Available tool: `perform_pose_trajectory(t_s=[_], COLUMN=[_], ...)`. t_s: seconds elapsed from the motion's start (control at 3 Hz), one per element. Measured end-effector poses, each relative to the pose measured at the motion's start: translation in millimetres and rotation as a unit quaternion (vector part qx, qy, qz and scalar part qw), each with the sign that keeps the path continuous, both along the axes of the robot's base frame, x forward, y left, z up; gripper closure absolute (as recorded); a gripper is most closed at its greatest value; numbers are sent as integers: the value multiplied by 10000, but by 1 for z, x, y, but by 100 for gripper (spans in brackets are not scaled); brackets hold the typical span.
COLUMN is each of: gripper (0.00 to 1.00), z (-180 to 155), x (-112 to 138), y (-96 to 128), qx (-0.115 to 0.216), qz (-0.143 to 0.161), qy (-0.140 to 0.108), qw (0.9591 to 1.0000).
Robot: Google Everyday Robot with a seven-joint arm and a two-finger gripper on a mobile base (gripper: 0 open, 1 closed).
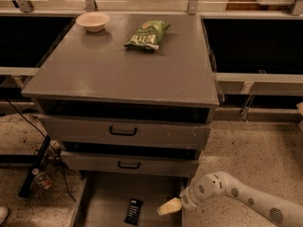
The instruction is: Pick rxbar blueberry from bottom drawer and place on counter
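The rxbar blueberry (133, 211), a small dark bar with pale lettering, lies flat on the floor of the pulled-out bottom drawer (104, 197). My gripper (169, 206), on a white arm coming in from the lower right, hangs over the drawer's right part, a short way right of the bar and not touching it. Above the drawers spreads the grey counter (118, 70).
A green chip bag (147, 34) and a pale bowl (93, 21) sit at the back of the counter. Two upper drawers with black handles (123, 131) overhang the bottom one. A black stand and cables (35, 167) and a small bottle (41, 178) lie on the floor at left.
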State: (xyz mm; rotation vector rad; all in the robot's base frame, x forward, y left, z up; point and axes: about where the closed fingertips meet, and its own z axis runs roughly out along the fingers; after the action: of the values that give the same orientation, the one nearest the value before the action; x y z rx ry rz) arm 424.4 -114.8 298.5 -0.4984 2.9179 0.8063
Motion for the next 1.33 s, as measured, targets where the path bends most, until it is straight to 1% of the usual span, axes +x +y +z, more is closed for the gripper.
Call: perform_pose_trajectory(t_s=[0.33,0.67,1.0,1.33], gripper=[0,0,0,0], z=[-11,-11,-13,-11], x=[9,2,3,-19], y=[10,19,23,33], qx=[158,352,336,373], qz=[-47,146,142,319], qy=[194,252,229,301], qw=[9997,9990,9991,9983])
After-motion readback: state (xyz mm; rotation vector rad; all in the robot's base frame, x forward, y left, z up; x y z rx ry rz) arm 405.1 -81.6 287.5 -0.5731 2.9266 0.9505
